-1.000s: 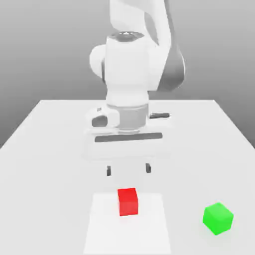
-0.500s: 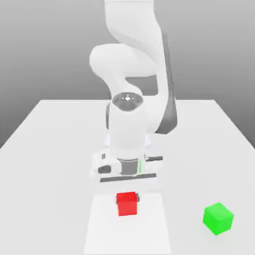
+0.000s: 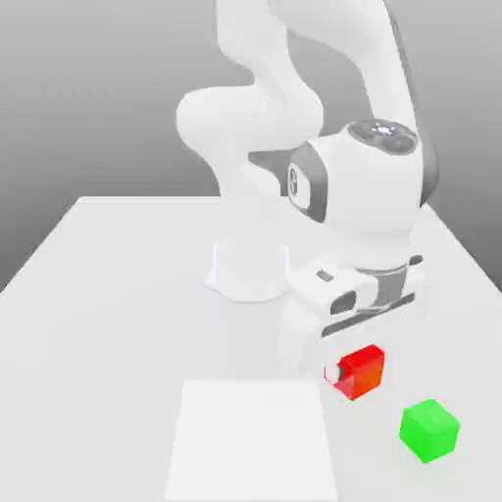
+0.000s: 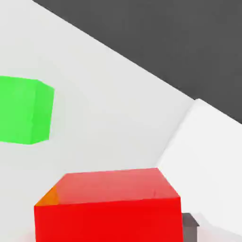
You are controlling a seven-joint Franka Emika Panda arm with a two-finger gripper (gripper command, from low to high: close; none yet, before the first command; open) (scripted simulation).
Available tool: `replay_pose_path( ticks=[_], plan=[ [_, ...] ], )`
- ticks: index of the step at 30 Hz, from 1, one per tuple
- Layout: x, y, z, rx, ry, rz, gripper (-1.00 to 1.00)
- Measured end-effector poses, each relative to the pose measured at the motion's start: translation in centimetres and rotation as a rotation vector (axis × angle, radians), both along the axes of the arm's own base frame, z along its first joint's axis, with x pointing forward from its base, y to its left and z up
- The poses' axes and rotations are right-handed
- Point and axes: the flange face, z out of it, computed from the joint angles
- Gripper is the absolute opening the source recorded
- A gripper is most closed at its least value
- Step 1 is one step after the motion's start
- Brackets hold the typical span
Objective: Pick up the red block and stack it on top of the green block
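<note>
Under the gripper [image 3: 354,373], bright-red matte cube [image 3: 362,373], tilted

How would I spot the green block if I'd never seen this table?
Find the big white arm over the pale table. Beyond its gripper, toward the exterior view's lower right, sits a small bright-green cube. It rests on the tabletop; its red neighbour is held up.
</note>
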Motion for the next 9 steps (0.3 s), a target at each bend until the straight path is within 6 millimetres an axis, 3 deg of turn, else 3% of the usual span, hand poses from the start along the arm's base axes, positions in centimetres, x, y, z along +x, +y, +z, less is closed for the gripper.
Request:
replay_pose_path(
  ticks=[2, 5, 6, 9],
  plan=[
    [0.4, 1.4, -1.2, 0.002, 0.001, 0.038, -1.0],
    [0.5, 1.7, -4.8, 0.002, 0.001, 0.048, -1.0],
    [0.5, 1.7, -5.7, 0.002, 0.001, 0.048, 1.0],
    [0.5, 1.7, -5.7, 0.002, 0.001, 0.048, 1.0]
  ],
)
